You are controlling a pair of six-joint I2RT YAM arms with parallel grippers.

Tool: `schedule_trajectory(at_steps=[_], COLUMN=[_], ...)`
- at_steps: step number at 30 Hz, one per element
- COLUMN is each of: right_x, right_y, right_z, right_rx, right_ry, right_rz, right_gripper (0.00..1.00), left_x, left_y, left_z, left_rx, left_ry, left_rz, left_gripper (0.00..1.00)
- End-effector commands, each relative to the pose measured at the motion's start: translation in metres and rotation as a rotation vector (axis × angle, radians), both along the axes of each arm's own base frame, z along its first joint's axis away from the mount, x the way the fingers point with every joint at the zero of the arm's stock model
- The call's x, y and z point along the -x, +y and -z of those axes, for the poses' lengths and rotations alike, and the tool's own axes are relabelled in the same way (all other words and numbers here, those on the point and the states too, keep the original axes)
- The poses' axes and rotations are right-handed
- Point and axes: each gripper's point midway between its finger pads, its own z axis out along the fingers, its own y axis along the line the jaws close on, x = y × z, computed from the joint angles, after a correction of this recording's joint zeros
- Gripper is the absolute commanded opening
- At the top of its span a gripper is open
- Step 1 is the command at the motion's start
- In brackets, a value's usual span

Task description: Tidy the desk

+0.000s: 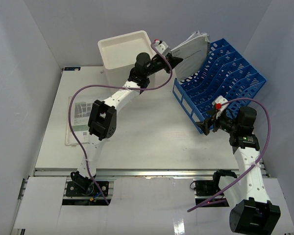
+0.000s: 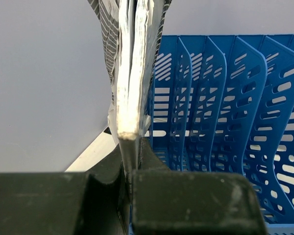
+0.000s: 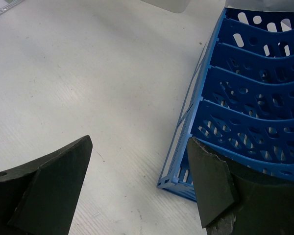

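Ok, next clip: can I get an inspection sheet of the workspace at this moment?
Surface: white desk, no spill or damage seen.
Job's things: paper stack held on edge at the far end of the blue file rack; whether it sits in a slot is unclear.
Clutter: printed sheet flat at left; white bin at the back.
Grippers: left gripper shut on the paper stack; right gripper open at the rack's near corner.
Cables: purple cable looping off each arm.
Surroundings: plain grey walls.

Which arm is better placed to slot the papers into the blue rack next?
Left. The left gripper is shut on the paper stack, held at the blue rack's far end. The right gripper is open, holding nothing, down by the rack's near corner.
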Motion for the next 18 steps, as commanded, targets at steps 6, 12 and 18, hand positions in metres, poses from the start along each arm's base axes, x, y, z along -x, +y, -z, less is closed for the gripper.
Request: schedule_trajectory(at_steps=[6, 12, 18], right_x=[0.0, 0.0, 0.001], right_y=[0.002, 0.002, 0.002], right_z=[-0.008, -0.007, -0.007], right_rx=[-0.012, -0.012, -0.012], right_ry=[-0.037, -0.034, -0.036], right_rz=[-0.018, -0.017, -0.018], right_gripper=[0.84, 0.85, 0.85], left_x=[0.008, -0.007, -0.011], left_y=[0.002, -0.003, -0.006], left_z=[-0.041, -0.008, 0.027], left_rx=[0.116, 0.072, -0.002], left_ry=[-0.075, -0.054, -0.017], left_rz=[0.009, -0.026, -0.029], left_gripper=[0.0, 0.0, 0.1])
